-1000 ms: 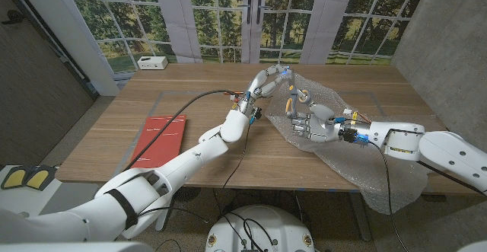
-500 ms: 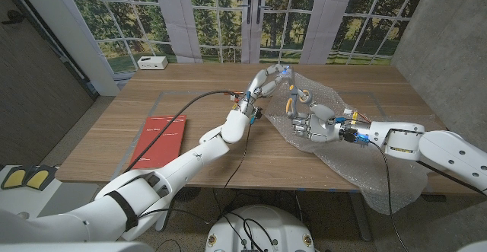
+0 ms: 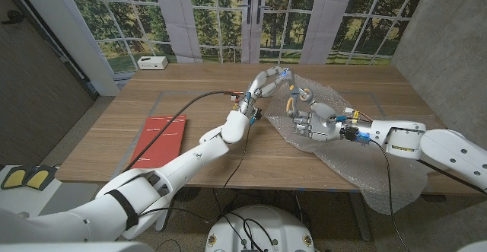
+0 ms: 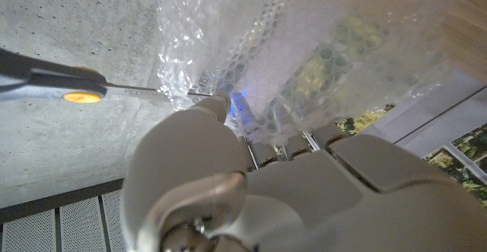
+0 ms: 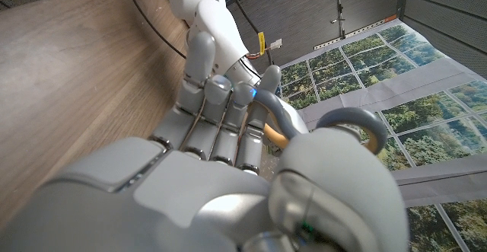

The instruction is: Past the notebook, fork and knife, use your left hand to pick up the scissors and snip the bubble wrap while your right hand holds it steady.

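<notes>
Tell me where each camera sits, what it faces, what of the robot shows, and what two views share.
Head view: on the robot's head, looking down at the table; both arms, left hand and right hand.
Left wrist view: on the left wrist, along that hand into the bubble wrap.
Right wrist view: on the right wrist, along that hand toward the left hand.
Shared: both wrist views show the scissors.

1. A staged lab or test room is showing here: printed forest-window backdrop panels (image 3: pixel 251 16) are standing behind the wooden table (image 3: pixel 190 115).
2. Bare concrete wall (image 3: pixel 445 46) and loose cables (image 3: pixel 194 103) are adding to that.
</notes>
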Controlling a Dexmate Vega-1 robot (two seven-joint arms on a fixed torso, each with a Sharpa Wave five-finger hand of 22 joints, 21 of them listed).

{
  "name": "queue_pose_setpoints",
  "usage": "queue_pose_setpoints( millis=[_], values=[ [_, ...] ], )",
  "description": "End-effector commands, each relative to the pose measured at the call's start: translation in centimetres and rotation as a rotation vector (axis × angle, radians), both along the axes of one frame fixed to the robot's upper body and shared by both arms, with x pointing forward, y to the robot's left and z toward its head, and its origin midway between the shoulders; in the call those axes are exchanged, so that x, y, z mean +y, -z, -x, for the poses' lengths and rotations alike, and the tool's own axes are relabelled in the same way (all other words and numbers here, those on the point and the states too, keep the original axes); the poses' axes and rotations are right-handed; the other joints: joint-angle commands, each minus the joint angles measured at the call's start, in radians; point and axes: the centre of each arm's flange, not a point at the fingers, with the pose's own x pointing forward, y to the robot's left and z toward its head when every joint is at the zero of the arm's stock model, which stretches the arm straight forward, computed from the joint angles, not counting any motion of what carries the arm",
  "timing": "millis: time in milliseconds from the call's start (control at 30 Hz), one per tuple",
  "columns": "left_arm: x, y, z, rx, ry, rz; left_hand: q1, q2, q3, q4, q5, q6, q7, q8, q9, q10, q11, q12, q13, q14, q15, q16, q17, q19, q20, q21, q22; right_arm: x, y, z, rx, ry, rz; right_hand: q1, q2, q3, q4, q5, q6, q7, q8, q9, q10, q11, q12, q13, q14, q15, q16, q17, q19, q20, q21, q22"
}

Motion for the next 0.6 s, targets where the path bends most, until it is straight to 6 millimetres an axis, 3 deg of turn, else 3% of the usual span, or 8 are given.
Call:
queue_pose_setpoints(
  millis=[33, 600],
  values=[
    [-0.36, 0.34, -0.82, 0.020, -0.013, -0.026, -0.008, -0.001, 0.004, -0.004, -0.003, 0.009, 0.000, -0.003, 0.001, 0.009, -0.001, 0.003, 0.005, 0.009, -0.126, 0.006, 0.004, 0.004, 0.003, 0.008, 0.003, -0.31, -0.24, 0.34, -0.003, 0.003, -0.001, 0.007, 0.009, 0.002, -0.001, -0.003, 0.010, 0.002, -0.001, 0.003, 0.005, -0.001, -0.001, 0.000, 0.006, -0.146, -0.003, 0.007, 0.004, -0.025, 0.000, 0.005],
    [-1.33, 0.05, -1.02, 0.013, -0.009, -0.008, -0.014, -0.001, 0.006, -0.005, -0.003, 0.010, 0.000, -0.008, -0.004, 0.009, -0.001, 0.001, 0.006, 0.013, -0.128, 0.006, 0.005, 0.006, 0.004, 0.008, 0.003, -0.65, 0.27, 0.77, 0.019, 0.009, -0.013, 0.002, 0.010, -0.002, 0.002, -0.010, 0.014, 0.003, -0.005, 0.007, 0.008, -0.003, -0.003, -0.003, 0.010, -0.146, -0.004, 0.007, 0.004, -0.025, 0.000, 0.004]
  ],
)
